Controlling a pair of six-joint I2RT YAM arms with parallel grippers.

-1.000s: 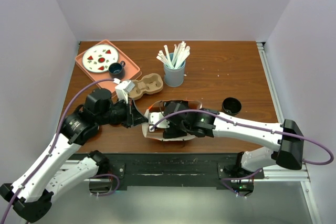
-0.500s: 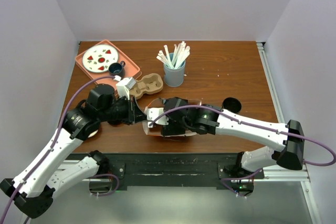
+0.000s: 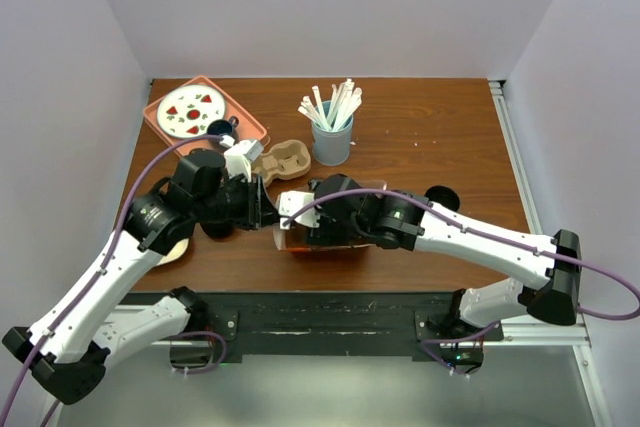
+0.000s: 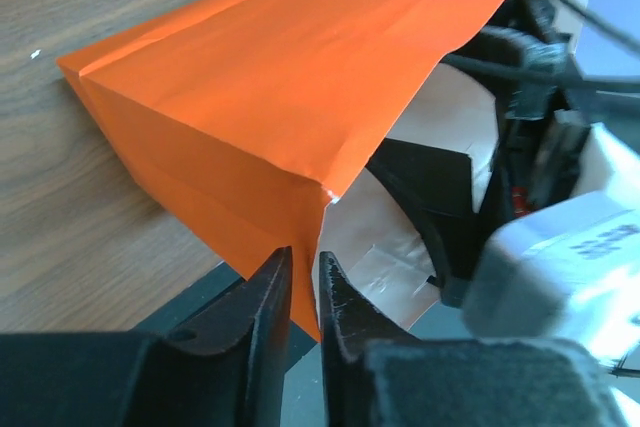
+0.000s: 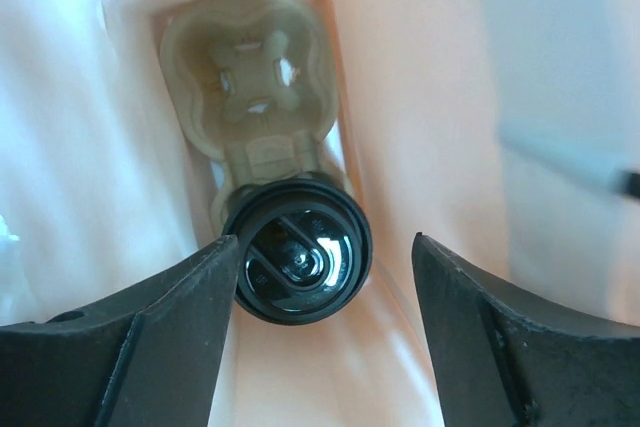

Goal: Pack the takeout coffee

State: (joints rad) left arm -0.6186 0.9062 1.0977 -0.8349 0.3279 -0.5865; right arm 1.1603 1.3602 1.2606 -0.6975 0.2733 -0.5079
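The orange paper bag (image 4: 260, 97) stands on the table with its mouth held wide, white inside. My left gripper (image 4: 305, 277) is at the bag's near corner edge. Its jaws stand a narrow gap apart with the paper edge between them. My right gripper (image 5: 325, 277) is down inside the bag, open. Between its fingers, closer to the left one, sits the takeout coffee cup with a black lid (image 5: 298, 262). The cup stands in a cardboard carrier (image 5: 255, 97) on the bag's bottom. From above, the bag (image 3: 330, 245) hides only the right gripper's fingertips.
A second cardboard carrier (image 3: 285, 160) lies just behind the bag. A blue cup of stirrers (image 3: 332, 137) stands behind it. A pink tray (image 3: 250, 130) with a plate and a dark mug is at the back left. A black round lid (image 3: 441, 198) lies right of the arm.
The bag has stayed about where it was. My left jaws have eased from shut to a narrow gap. My right jaws have narrowed a little around the cup.
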